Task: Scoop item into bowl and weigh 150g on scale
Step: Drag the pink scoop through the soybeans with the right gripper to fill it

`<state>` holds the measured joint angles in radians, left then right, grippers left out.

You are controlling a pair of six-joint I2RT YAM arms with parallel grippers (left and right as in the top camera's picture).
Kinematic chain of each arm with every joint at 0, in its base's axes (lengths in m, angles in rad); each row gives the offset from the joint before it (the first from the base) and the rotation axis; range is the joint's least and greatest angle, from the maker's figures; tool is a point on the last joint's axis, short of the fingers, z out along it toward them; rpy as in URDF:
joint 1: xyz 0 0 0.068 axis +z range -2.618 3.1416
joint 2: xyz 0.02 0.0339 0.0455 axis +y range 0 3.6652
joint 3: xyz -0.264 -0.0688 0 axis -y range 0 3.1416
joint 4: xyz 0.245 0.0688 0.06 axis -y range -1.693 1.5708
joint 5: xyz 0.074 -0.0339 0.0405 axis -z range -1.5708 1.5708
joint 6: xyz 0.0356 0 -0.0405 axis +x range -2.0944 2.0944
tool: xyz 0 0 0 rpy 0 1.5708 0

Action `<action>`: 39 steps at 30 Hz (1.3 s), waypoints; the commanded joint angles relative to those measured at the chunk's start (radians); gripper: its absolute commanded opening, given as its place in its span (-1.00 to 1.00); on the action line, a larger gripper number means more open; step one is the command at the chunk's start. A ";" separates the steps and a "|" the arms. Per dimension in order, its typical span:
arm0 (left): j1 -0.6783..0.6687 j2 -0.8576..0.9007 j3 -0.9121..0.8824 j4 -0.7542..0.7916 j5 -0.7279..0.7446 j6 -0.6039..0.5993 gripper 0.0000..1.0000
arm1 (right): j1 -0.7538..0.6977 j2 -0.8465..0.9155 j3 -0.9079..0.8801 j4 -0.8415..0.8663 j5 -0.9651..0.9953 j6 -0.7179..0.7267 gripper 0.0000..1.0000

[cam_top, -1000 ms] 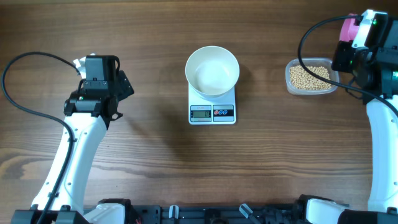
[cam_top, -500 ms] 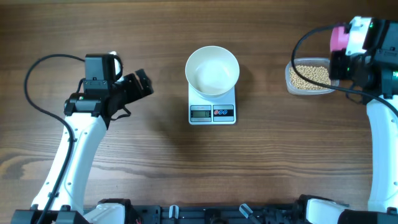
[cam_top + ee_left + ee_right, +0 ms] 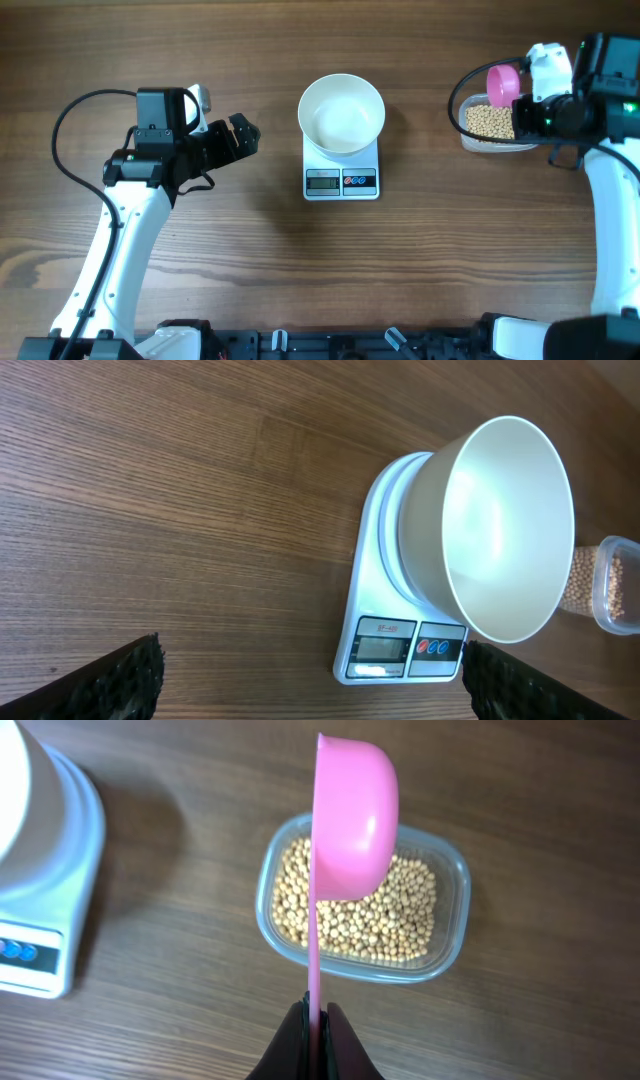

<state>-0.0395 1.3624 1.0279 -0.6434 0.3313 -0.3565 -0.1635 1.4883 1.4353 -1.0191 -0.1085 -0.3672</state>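
Scooping not begun: bowl (image 3: pixel 341 113) sits empty on scale (image 3: pixel 341 181); right gripper (image 3: pixel 316 1020) clenched on scoop (image 3: pixel 353 815) handle, cup over beans (image 3: pixel 360 925) ahead of jaws; left gripper (image 3: pixel 238 138) released, empty.

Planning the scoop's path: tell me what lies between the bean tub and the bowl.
Bare wooden table between the tub and the bowl, as the overhead view shows.

Lab-type robot bench: wood-grain table (image 3: pixel 450 260) w/ 2 cabled arms (image 3: pixel 122 232).
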 commanded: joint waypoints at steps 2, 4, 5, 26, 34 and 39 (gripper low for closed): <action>-0.002 0.005 0.019 0.000 0.020 0.008 1.00 | -0.001 0.038 0.016 -0.023 0.053 -0.051 -0.91; -0.003 0.005 0.019 0.000 0.020 0.008 1.00 | -0.001 0.039 0.016 -0.040 0.053 -0.049 -0.91; -0.003 0.005 0.019 0.000 0.020 0.008 1.00 | -0.001 0.040 0.016 -0.041 0.053 -0.048 -0.91; -0.002 0.005 0.019 0.000 0.019 0.008 1.00 | -0.001 0.109 -0.018 0.014 0.250 0.029 -0.91; -0.003 0.005 0.019 0.000 0.019 0.008 1.00 | -0.001 0.110 -0.095 0.069 0.243 0.029 -0.91; -0.003 0.005 0.019 0.000 0.019 0.008 1.00 | -0.001 0.111 -0.119 0.086 0.243 0.035 -0.92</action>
<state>-0.0395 1.3624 1.0279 -0.6434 0.3393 -0.3565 -0.1635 1.5871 1.3300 -0.9459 0.1173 -0.3553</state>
